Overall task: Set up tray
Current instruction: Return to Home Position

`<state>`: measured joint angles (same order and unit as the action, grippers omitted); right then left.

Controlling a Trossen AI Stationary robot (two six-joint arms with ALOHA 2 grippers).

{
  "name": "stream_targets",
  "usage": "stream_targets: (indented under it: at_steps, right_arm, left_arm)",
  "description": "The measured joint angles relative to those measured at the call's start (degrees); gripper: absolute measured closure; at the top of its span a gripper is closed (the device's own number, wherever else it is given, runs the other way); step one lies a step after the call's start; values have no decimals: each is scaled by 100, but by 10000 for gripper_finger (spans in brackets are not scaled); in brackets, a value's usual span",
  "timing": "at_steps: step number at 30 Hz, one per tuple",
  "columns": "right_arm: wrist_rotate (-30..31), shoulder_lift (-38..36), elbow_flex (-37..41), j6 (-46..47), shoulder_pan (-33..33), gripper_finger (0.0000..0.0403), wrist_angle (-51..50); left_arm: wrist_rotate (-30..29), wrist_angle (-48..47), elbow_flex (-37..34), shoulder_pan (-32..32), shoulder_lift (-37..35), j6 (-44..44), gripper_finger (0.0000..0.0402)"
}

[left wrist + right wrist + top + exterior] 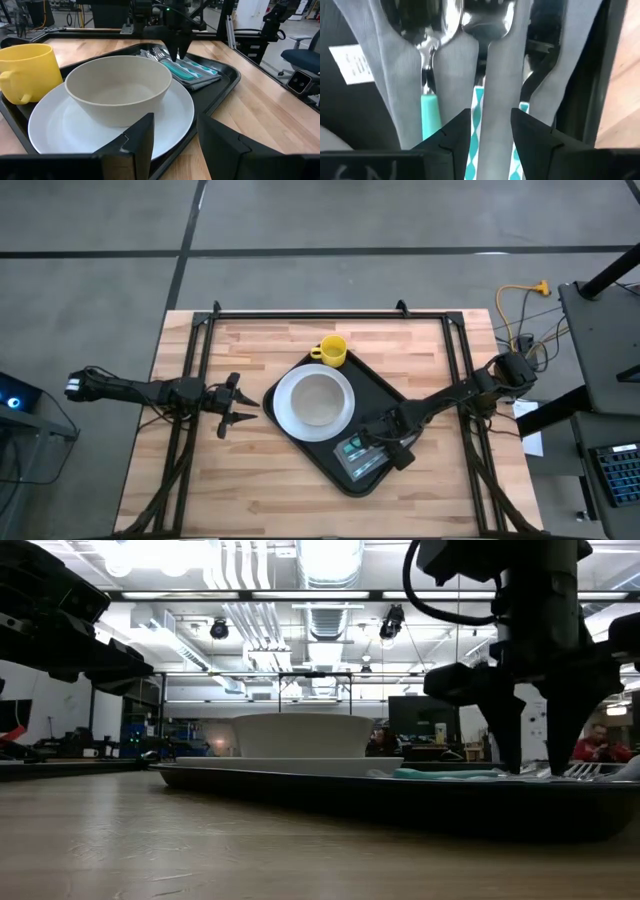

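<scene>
Two grippers show here. The right gripper [383,442] hangs low over one end of the black tray [325,448]. Its two fingers are spread apart and hold nothing. Right under it lies a gray napkin [385,80] with a spoon [427,30] and a fork [492,55] side by side. The fork's handle runs along the gap between the fingers. One more piece lies on the other side of the fork, but it is too dark to tell what it is. In the low view the fingertips sit just above these things, and I cannot tell if they touch.

The tray rests on the wooden table [250,490]. It reaches from under the right gripper to just in front of the left gripper [232,404]. A white plate [170,120] with a bowl [120,90] on it sits on the tray between the two grippers. A yellow mug [25,70] stands on the tray just beside the plate.

The left gripper is over bare table, close to the tray's edge and pointing at the plate. Its fingers are partly open and empty.
</scene>
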<state>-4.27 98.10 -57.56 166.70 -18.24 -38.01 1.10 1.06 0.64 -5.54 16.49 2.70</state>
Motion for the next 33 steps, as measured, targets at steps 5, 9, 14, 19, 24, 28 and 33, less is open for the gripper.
stream_targets:
  at_steps: [5, 9, 14, 19, 24, 28, 33]
  right_arm:
    - [0, -2, 1, -43, 81, 266, -209]
    - [106, 9, 31, -42, 83, 262, -279]
    - [163, 123, 46, -66, 150, 263, -344]
    - [155, 229, 48, -315, 263, 270, -337]
    - [108, 294, 42, -700, 411, 273, -334]
    - [62, 297, 42, -1106, 539, 269, -320]
    - [66, 299, 43, -1656, 727, 264, -318]
  left_arm:
    - [0, 0, 0, 0, 0, 0, 266]
    - [0, 0, 0, -2, 0, 0, 266]
    - [1, 0, 0, -2, 0, 0, 266]
    - [1, -1, 0, -1, 0, 0, 266]
    - [0, 0, 0, -2, -2, 0, 266]
    - [0, 0, 0, -2, -1, 0, 266]
    - [0, -2, 0, -1, -2, 0, 266]
